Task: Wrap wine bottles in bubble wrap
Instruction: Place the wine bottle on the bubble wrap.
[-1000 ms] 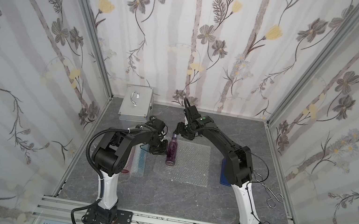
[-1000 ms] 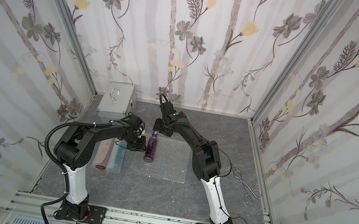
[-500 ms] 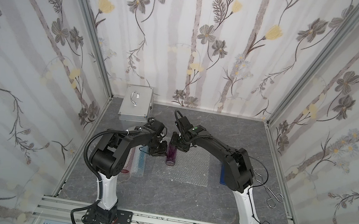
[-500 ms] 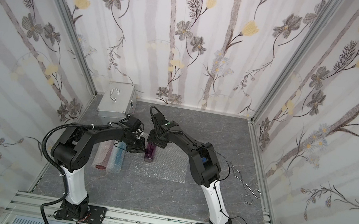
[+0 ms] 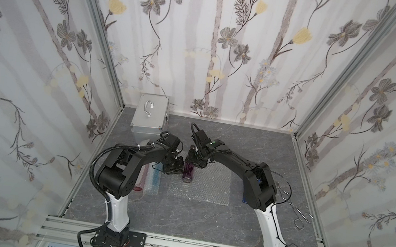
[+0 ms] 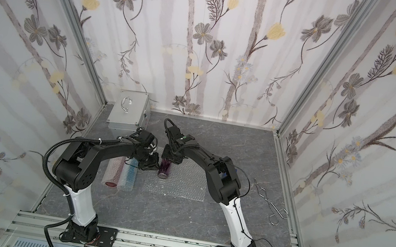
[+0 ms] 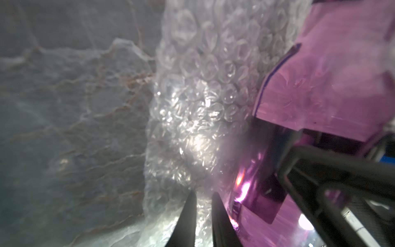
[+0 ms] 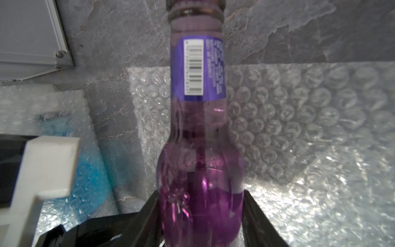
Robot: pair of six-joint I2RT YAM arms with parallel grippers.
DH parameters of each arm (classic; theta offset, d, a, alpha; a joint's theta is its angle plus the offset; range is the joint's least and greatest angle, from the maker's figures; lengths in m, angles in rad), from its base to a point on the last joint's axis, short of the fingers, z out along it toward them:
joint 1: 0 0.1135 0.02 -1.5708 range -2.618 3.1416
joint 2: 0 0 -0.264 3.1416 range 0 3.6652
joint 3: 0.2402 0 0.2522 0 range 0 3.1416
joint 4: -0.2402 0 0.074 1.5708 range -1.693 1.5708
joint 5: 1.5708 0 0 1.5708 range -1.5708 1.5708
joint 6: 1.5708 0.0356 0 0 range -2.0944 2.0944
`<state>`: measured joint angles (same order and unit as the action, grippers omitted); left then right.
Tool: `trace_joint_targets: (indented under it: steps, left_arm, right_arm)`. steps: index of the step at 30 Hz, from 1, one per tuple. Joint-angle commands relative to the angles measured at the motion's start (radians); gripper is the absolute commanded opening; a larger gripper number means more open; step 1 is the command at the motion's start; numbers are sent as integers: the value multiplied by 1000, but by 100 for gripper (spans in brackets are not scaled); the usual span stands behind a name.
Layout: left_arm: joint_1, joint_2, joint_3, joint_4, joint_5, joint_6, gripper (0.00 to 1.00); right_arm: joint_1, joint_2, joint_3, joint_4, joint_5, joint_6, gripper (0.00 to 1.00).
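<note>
Left end effector (image 7: 204,195) pinches bubble wrap (image 7: 198,96); only wrist view shows.

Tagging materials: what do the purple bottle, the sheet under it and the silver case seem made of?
Purple bottle: glossy clear glass, probably; see-through, sharp highlights. Sheet: thin clear plastic, rows of bubbles. Silver case: matte metal, likely aluminium; ribbed edge.

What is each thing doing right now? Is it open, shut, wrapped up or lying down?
Purple glass bottle: lying unwrapped on the flat sheet.
Flat clear bubble wrap sheet: spread out under it, one edge pinched.
Red glass bottle: lying down, wrapped.
Blue glass bottle: lying down, wrapped.
Silver metal case: closed.
Left gripper: shut on the sheet's edge.
Right gripper: closed on the purple bottle's sides.
</note>
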<state>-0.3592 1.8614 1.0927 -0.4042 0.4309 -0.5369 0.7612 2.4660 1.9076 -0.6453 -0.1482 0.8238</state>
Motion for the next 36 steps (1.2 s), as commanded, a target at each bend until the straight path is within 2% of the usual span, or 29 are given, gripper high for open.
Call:
trace_joint_targets:
  steps: [1, 7, 13, 18, 20, 23, 24, 27, 34, 36]
  left_arm:
    - [0, -6, -14, -30, -14, -42, 18]
    - [0, -1, -17, -27, -16, -55, 17]
    - [0, -2, -18, -27, -18, -58, 17]
    - [-1, -2, -16, -25, -16, -57, 18]
    - [-2, -1, -16, -24, -14, -57, 17]
    - [-3, -2, -16, -25, -16, -55, 17]
    - [-3, -2, -16, -25, -15, -56, 18]
    - [-3, -3, -15, -25, -16, -55, 18]
    - [-3, -11, -20, -20, -20, -60, 17]
    - [-3, -14, -22, -20, -20, -60, 17]
  right_arm:
    - [-3, -35, -13, -19, 41, -30, 33]
    - [-2, -135, -71, -8, 34, -45, 33]
    - [3, -239, -236, 80, 22, -1, 34]
    - [6, -235, -309, 111, 7, 5, 34]
    - [7, -206, -292, 102, 10, 2, 37]
    - [7, -157, -246, 67, 25, 3, 55]
    - [38, -143, -227, 49, 34, 0, 59]
    - [55, -110, -206, 25, 59, -3, 62]
    - [59, -79, -195, -14, 94, -6, 56]
    - [58, -87, -193, -23, 103, -12, 46]
